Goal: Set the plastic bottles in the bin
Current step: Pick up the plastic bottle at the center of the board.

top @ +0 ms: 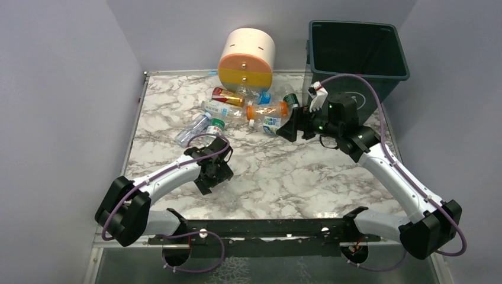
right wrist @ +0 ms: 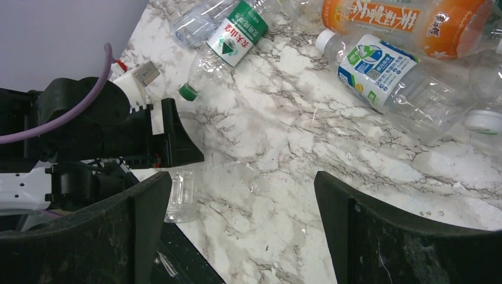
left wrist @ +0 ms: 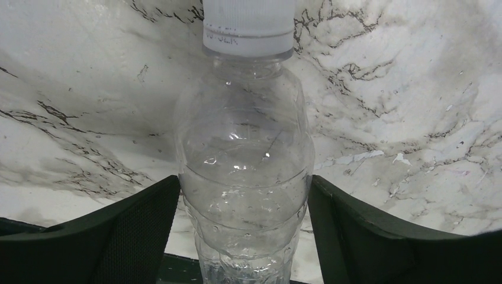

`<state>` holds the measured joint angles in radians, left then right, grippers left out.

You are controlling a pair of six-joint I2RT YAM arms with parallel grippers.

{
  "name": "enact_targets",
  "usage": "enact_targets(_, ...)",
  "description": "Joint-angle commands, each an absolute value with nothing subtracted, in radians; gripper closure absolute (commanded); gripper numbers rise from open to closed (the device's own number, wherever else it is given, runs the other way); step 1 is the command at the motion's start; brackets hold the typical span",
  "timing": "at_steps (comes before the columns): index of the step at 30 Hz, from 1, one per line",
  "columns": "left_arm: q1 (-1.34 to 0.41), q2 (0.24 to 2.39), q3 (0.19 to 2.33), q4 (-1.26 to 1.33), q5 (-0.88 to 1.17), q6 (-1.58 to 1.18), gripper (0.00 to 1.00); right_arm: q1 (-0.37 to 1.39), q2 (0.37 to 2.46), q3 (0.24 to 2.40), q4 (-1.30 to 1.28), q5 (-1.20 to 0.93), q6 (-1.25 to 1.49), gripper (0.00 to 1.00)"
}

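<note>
The left gripper [left wrist: 244, 236] is low over the marble table [top: 284, 177], near its front edge. Its fingers [left wrist: 118, 236] flank a clear bottle [left wrist: 245, 171] with a white cap. The bottle lies flat on the table with the cap pointing away from the wrist. Both inner finger edges meet the bottle's sides, but I cannot tell whether they press it or only touch. The right gripper [right wrist: 243, 225] hangs spread wide over bare marble with nothing between its fingers, just beside the right end of the pile. The other bottles [top: 248, 109] lie on their sides in a loose pile at the back of the table, in front of a drawer unit [top: 245, 59]. Among them are an orange bottle [right wrist: 408, 23], a green-label bottle [right wrist: 234, 35] and a blue-label bottle [right wrist: 379, 71], the last two well apart. The bin [top: 359, 25] stands upright and open at the back right corner, behind the right gripper and apart from the pile.
</note>
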<state>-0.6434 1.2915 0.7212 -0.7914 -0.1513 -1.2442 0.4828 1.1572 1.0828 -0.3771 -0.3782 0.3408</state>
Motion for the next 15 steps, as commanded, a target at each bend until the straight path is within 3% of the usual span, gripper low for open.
enact_targets(1, -0.642, 1.288, 0.726, -0.777, -0.189, -1.285, 0.20, 0.492, 1.127, 1.061, -0.377, -0.364, 0.346, 0.07)
enact_targets(9, -0.642, 1.223, 0.768, -0.778, -0.190, -1.258, 0.41, 0.494, 1.127, 1.039, -0.377, -0.367, 0.349, 0.07)
enact_targets(15, -0.643, 1.139, 0.823, -0.778, -0.216, -1.222, 0.42, 0.495, 1.131, 1.031, -0.371, -0.378, 0.356, 0.07)
